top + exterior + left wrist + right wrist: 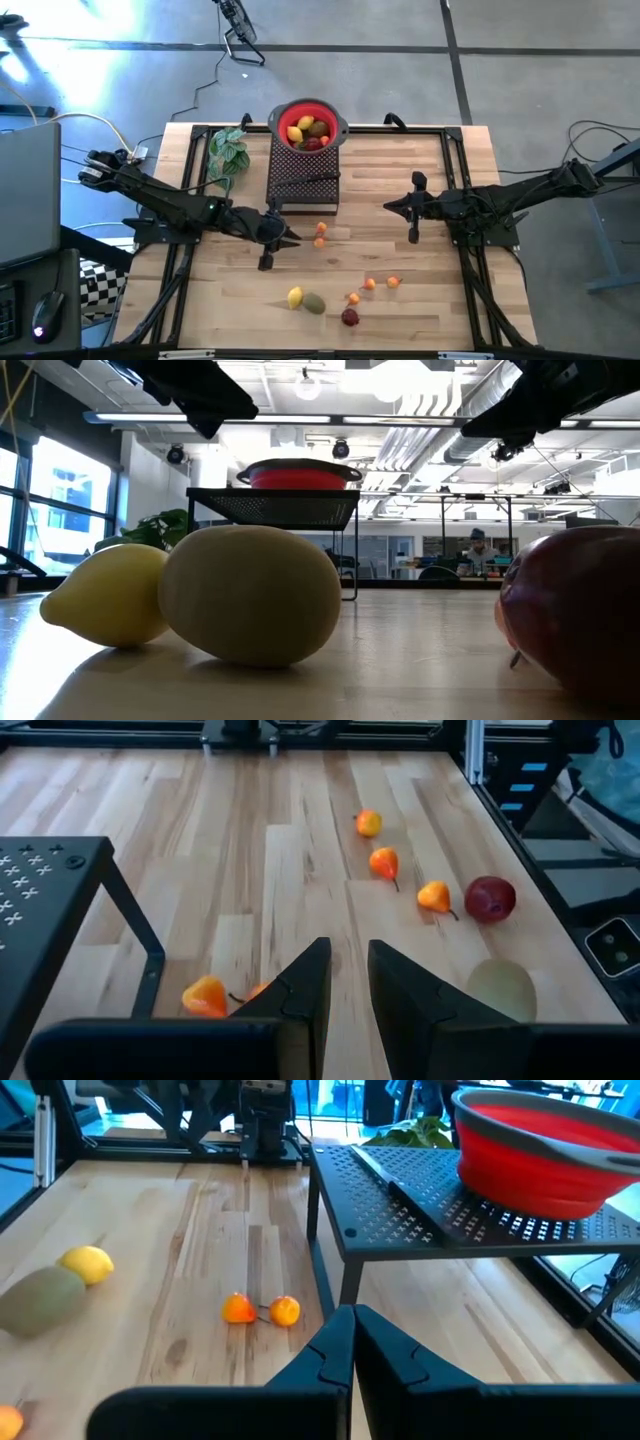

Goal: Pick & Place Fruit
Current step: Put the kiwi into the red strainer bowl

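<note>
A red bowl (pixel 308 125) holding several fruits stands on a black perforated rack (pixel 303 178) at the table's far middle. Two small orange fruits (pixel 320 235) lie side by side just off the rack's near edge. My left gripper (pixel 289 238) hovers left of them, narrowly open with nothing between its fingers (pixel 348 982); one finger partly hides the nearer orange fruit (pixel 258 990). A lemon (pixel 294 296), an olive-green fruit (pixel 314 303), three small orange fruits (pixel 369 285) and a dark red fruit (pixel 350 317) lie near the front edge. My right gripper (pixel 388 207) waits shut (pixel 354 1332) right of the rack.
A green leafy plant (pixel 228 150) lies left of the rack, and a black-handled knife (pixel 312 178) rests on the rack's top. Black frame rails (pixel 455 160) run along the table's sides. Bare wood lies between the two grippers and toward the near right.
</note>
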`<action>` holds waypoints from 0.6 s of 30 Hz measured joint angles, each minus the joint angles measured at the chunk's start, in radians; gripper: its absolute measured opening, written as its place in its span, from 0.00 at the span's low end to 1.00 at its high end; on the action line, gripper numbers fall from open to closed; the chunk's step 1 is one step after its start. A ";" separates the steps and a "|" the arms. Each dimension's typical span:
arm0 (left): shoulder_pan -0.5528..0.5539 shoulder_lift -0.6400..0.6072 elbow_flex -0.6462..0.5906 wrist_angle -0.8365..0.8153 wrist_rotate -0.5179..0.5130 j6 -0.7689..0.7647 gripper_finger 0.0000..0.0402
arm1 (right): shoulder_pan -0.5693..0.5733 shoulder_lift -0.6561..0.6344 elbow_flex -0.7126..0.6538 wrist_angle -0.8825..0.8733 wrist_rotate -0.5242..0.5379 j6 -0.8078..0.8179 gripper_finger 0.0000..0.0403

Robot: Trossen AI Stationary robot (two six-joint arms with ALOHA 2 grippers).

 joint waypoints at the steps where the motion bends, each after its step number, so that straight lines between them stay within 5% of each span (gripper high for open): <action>1: 0.000 0.000 0.000 0.000 0.000 0.000 0.16 | 0.000 0.000 0.000 0.000 0.000 0.002 0.01; 18: 0.000 0.000 0.000 0.007 -0.001 0.011 0.16 | 0.000 0.000 0.000 -0.001 0.000 0.001 0.01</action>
